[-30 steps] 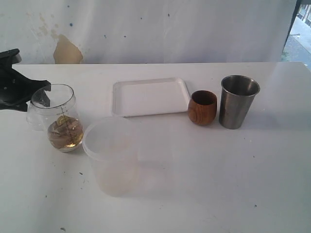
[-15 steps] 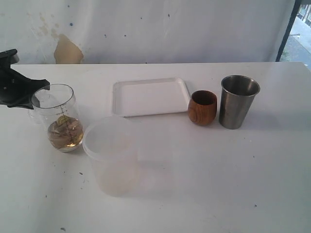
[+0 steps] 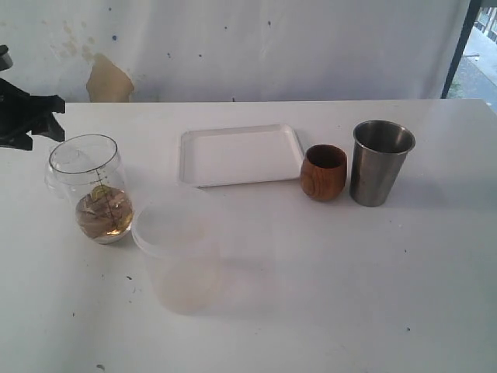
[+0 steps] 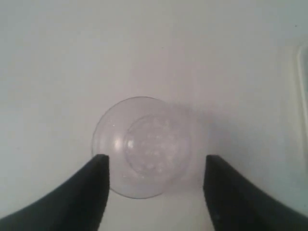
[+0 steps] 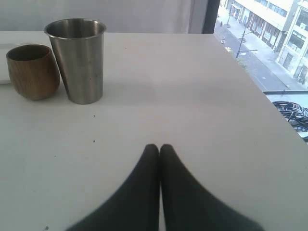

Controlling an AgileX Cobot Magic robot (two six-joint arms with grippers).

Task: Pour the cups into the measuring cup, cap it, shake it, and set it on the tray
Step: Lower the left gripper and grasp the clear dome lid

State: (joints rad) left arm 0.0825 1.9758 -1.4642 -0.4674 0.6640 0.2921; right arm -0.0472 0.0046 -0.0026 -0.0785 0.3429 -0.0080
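Note:
The clear measuring cup (image 3: 93,186) stands at the left with a black scale and brownish contents at its bottom, no cap on it. A small clear round plastic piece (image 4: 144,144) lies on the table beside it (image 3: 51,185). My left gripper (image 3: 46,116) hovers open above and behind both, and in its wrist view the gripper (image 4: 156,157) straddles the clear piece from above. The wooden cup (image 3: 324,172) (image 5: 32,71) and steel tumbler (image 3: 380,163) (image 5: 79,60) stand upright at the right. The white tray (image 3: 241,155) lies at the back centre. My right gripper (image 5: 159,146) is shut, holding nothing.
A big frosted plastic tub (image 3: 182,249) stands just in front and right of the measuring cup, almost touching it. The table's edge (image 5: 269,106) runs close to the right arm's side, with a window beyond.
My left gripper has risen and drawn back to the left, away from the measuring cup's rim. The cups, tub and tray have not moved.

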